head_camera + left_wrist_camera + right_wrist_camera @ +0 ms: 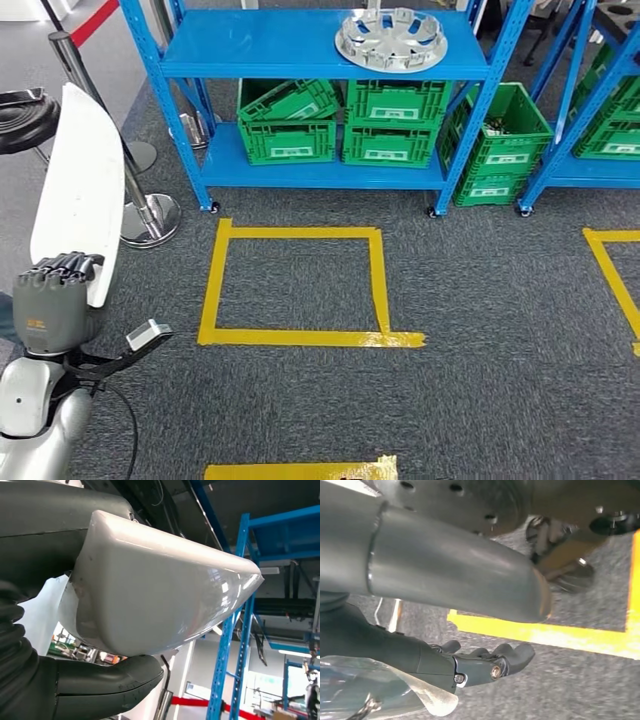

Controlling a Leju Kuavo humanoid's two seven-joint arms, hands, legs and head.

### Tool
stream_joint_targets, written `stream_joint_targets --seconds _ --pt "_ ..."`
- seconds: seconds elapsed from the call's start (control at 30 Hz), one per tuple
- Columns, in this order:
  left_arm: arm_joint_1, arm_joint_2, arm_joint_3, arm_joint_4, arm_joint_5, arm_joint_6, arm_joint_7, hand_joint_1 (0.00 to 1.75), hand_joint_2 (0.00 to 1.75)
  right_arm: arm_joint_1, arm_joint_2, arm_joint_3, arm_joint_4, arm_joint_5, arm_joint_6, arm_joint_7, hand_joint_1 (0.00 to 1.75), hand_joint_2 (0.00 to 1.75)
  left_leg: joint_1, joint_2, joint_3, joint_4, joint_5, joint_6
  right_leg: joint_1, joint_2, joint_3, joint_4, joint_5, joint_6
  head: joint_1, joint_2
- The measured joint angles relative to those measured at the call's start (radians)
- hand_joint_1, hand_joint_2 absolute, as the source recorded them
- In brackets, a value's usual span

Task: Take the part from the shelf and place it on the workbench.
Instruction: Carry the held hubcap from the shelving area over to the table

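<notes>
Gripped in the left robot hand (56, 680): a glossy white part (158, 590), long and rounded, tapering to a blunt tip. Thick grey thumb (113, 677) pressed along one side, dark fingers (41, 525) clamped along the other. Behind, out of focus: blue shelf uprights (230, 645), a red barrier strip (196, 702), dark ceiling beams and a lit ceiling lamp (298, 652).
</notes>
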Motion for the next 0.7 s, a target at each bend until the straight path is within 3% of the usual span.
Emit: stream_joint_targets --seconds 0.03,0.1,0.17,0.2,0.23,0.3,0.33,0.37,0.43,0.47,0.5,0.53,0.6,0.63,0.7 --pt "0.000 -0.001 -0.001 0.001 0.001 0.000 0.000 1.75 1.75 -0.001 0.000 0.000 0.000 0.000 0.000 0.000 0.00 0.00 0.000 0.001 -0.020 0.003 0.013 -0.002 0.000 0.000 0.023 0.005 0.025 0.000 0.000 0.000" --pt "0.000 -0.002 -0.002 0.002 0.001 0.000 0.000 1.75 1.75 -0.001 -0.002 0.000 0.000 0.000 0.000 0.000 0.00 0.00 0.001 0.001 -0.056 0.013 0.037 -0.008 0.000 0.000 0.120 -0.088 0.071 -0.003 0.000 0.000" --pt "0.000 -0.002 -0.002 0.002 0.002 0.000 0.000 1.75 1.75 -0.004 -0.002 0.000 0.000 0.000 0.000 -0.001 0.00 0.00 -0.001 0.000 -0.080 0.025 0.057 -0.017 0.001 0.002 0.242 -0.248 0.048 -0.005 -0.001 0.000" --pt "-0.001 -0.002 -0.002 0.002 0.003 0.000 0.000 1.75 1.75 -0.005 -0.002 0.000 0.000 0.000 0.000 -0.001 0.00 0.00 -0.001 0.000 -0.086 0.029 0.067 -0.022 0.002 0.003 0.274 -0.302 0.028 -0.006 -0.001 0.000" --pt "-0.001 -0.002 -0.003 0.002 0.003 0.000 0.000 1.75 1.75 -0.005 -0.002 0.000 0.000 0.000 0.000 -0.001 0.00 0.00 -0.001 0.000 -0.089 0.029 0.078 -0.027 0.005 0.004 0.286 -0.328 0.018 -0.009 -0.001 0.000" --pt "-0.001 -0.002 -0.005 0.003 0.004 0.000 0.000 1.75 1.75 -0.003 -0.002 0.000 0.000 0.000 0.000 -0.001 0.00 0.00 0.002 -0.001 -0.095 0.031 0.085 -0.036 0.005 0.001 0.266 -0.325 0.030 -0.020 0.000 0.000" --pt "-0.001 -0.002 -0.006 0.003 0.005 0.000 0.000 1.75 1.75 -0.002 -0.001 0.000 0.000 0.000 0.000 0.000 0.00 0.00 0.003 -0.003 -0.101 0.046 0.062 -0.042 0.004 -0.002 0.255 -0.324 0.040 -0.027 -0.002 0.000" --pt "0.000 -0.002 -0.006 0.003 0.005 0.000 0.000 1.75 1.75 -0.002 0.000 0.000 0.001 0.000 0.000 0.000 0.00 0.00 0.005 -0.004 -0.110 0.079 0.017 -0.048 0.002 -0.005 0.242 -0.324 0.053 -0.034 -0.004 0.000" --pt "0.000 -0.001 -0.007 0.005 0.005 0.000 0.000 1.75 1.75 -0.002 0.000 0.000 0.001 0.000 0.000 0.000 0.00 0.00 0.009 -0.005 -0.129 0.198 -0.101 -0.056 0.004 -0.008 0.216 -0.323 0.080 -0.042 -0.007 0.000" --pt "0.000 -0.001 -0.007 0.006 0.005 0.000 0.000 1.75 1.75 -0.003 -0.001 0.000 0.001 0.000 0.000 0.000 0.00 0.00 0.010 -0.005 -0.133 0.263 -0.135 -0.057 0.006 -0.009 0.200 -0.321 0.095 -0.043 -0.007 0.000" --pt "0.000 -0.001 -0.008 0.007 0.005 0.000 0.000 1.75 1.75 -0.004 -0.001 0.000 0.001 0.000 0.000 0.000 0.00 0.00 0.011 -0.005 -0.129 0.310 -0.141 -0.057 0.009 -0.010 0.182 -0.319 0.109 -0.044 -0.007 0.000" --pt "0.000 -0.001 -0.009 0.008 0.005 0.000 0.000 1.75 1.75 -0.004 -0.001 0.000 0.001 0.000 0.000 0.000 0.00 0.00 0.012 -0.005 -0.114 0.328 -0.124 -0.056 0.011 -0.010 0.162 -0.315 0.123 -0.043 -0.007 0.000" --pt "0.000 -0.001 -0.011 0.009 0.006 0.000 -0.001 1.75 1.75 -0.004 -0.001 0.000 0.000 0.000 0.001 0.000 0.00 0.00 0.011 -0.006 -0.044 0.269 -0.072 -0.049 0.014 -0.011 0.123 -0.306 0.145 -0.040 -0.007 0.000" --pt "0.000 -0.001 -0.011 0.009 0.009 0.000 -0.003 1.75 1.75 -0.004 -0.001 0.000 0.000 0.000 0.001 0.000 0.00 0.00 0.009 -0.007 0.011 0.200 -0.070 -0.043 0.015 -0.010 0.109 -0.302 0.154 -0.038 -0.007 0.000" --pt "-0.002 -0.001 -0.013 0.009 0.024 0.000 -0.013 1.75 1.75 -0.004 -0.001 0.000 0.000 0.000 0.002 -0.001 0.00 0.00 0.004 -0.007 0.108 0.056 -0.102 -0.032 0.017 -0.009 0.092 -0.297 0.171 -0.030 -0.006 0.000"
